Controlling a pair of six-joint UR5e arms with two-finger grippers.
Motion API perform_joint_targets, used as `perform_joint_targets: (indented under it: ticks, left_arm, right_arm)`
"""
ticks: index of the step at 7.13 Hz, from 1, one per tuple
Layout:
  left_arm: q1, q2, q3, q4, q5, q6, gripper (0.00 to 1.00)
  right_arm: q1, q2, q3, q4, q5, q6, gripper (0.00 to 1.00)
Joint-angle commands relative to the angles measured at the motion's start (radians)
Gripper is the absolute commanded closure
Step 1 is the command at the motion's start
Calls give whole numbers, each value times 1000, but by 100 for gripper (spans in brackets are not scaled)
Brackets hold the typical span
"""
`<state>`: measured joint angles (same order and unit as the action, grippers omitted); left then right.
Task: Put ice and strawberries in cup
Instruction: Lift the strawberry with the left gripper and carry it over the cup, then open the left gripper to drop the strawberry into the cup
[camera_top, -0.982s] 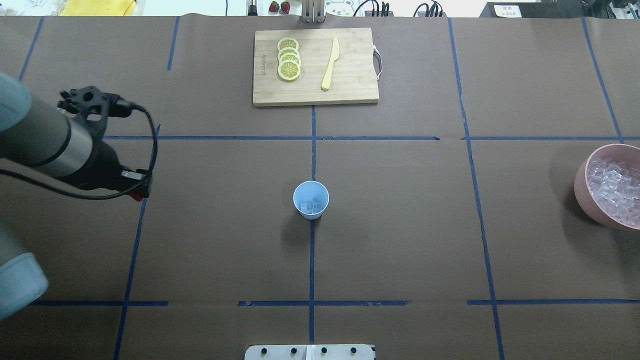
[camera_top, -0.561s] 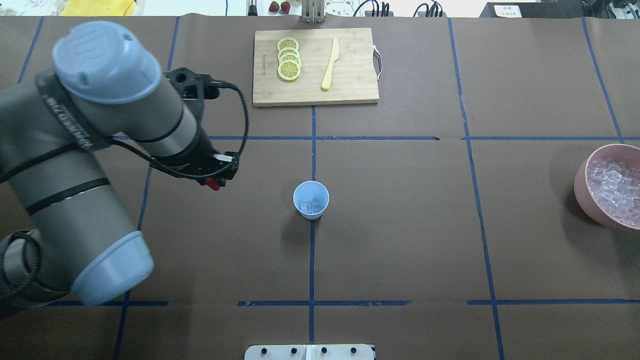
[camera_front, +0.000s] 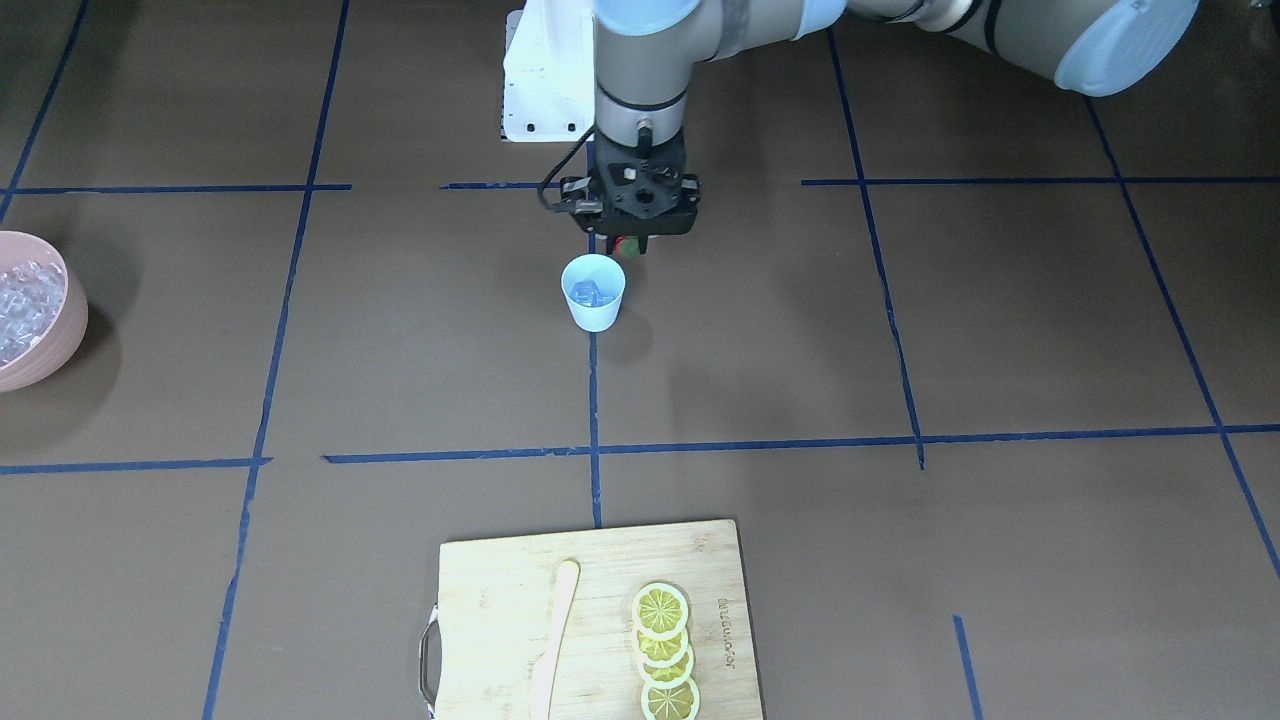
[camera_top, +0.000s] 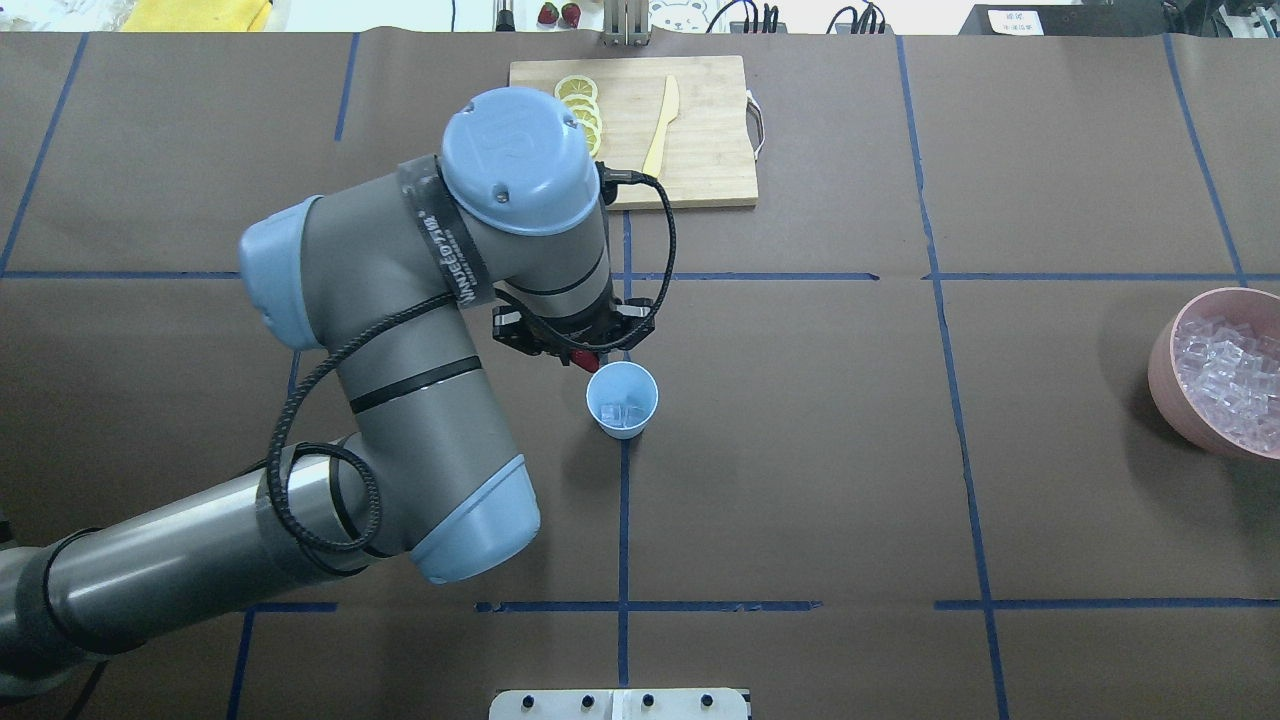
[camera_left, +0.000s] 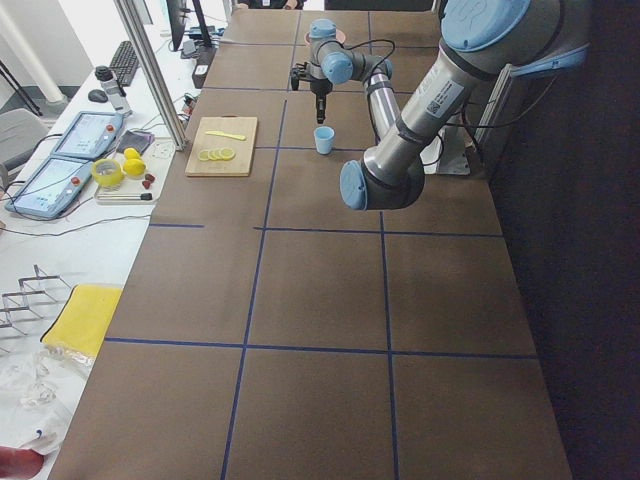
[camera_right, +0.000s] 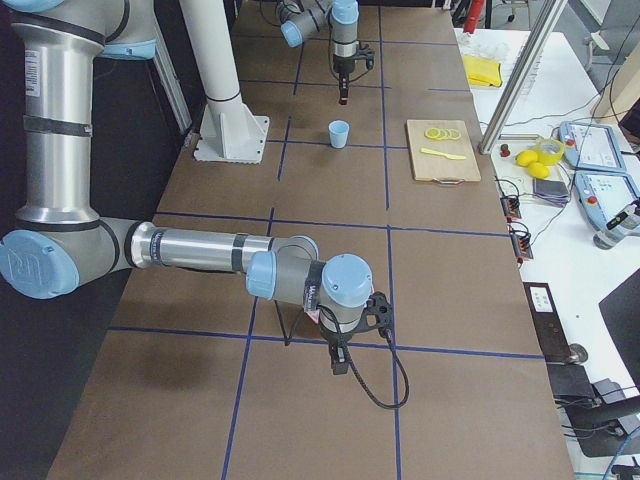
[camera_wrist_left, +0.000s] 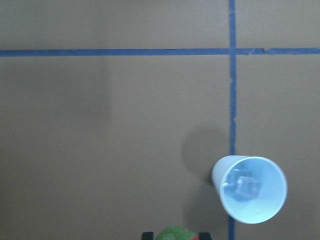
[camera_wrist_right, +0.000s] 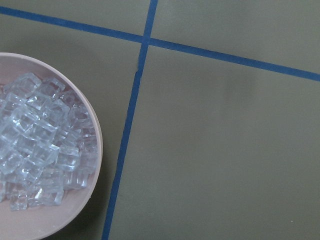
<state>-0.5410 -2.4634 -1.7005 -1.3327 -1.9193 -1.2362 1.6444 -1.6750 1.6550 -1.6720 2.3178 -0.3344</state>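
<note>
The light-blue cup (camera_top: 622, 398) stands at the table's middle with a few ice cubes (camera_top: 620, 413) in its bottom; it also shows in the front view (camera_front: 594, 292) and the left wrist view (camera_wrist_left: 250, 189). My left gripper (camera_front: 627, 245) points down, shut on a red strawberry (camera_top: 590, 358) with a green top (camera_wrist_left: 175, 233), just beside the cup's rim and above it. More ice (camera_wrist_right: 35, 145) fills the pink bowl (camera_top: 1165, 370). My right gripper (camera_right: 340, 360) shows only in the exterior right view, above the table near the bowl; I cannot tell if it is open.
A wooden cutting board (camera_top: 700, 150) at the far middle holds lemon slices (camera_front: 663, 650) and a yellow knife (camera_top: 660, 125); my left arm covers part of it. Two spare strawberries (camera_top: 560, 14) lie beyond the table's far edge. Blue tape lines cross the brown table.
My left arm has swung from the table's left side rightward to the cup, carrying the strawberry. The cup and bowl have not moved.
</note>
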Motion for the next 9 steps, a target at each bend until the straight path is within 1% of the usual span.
perform_joint_targets:
  ticks: [1,3,4,5,6,7,8,9]
  left_arm:
    - [51,-16,41,-13,37,-11,97]
    - [56,-19,41,-26,37,-31,95]
    - [55,-19,41,-34,37,-35,82]
    - [55,-19,39,-34,37,-29,44]
    - [55,-17,36,-34,37,-26,19]
    - [55,-16,35,-34,37,-25,8]
    - [55,-16,32,-34,37,-25,1]
    - [55,-16,30,-34,37,-25,1]
  right_arm:
    - [0,0,0,0,0,-2,1]
    - [0,0,0,0,0,0,1]
    - [0,0,0,0,-1,-2,1]
    - [0,0,0,0,0,-2,1]
    - [0,0,0,0,-1,-2,1]
    - [0,0,0,0,-1,-2,1]
    - [0,0,0,0,0,-2,1]
    - [0,0,2,0,0,-2,1]
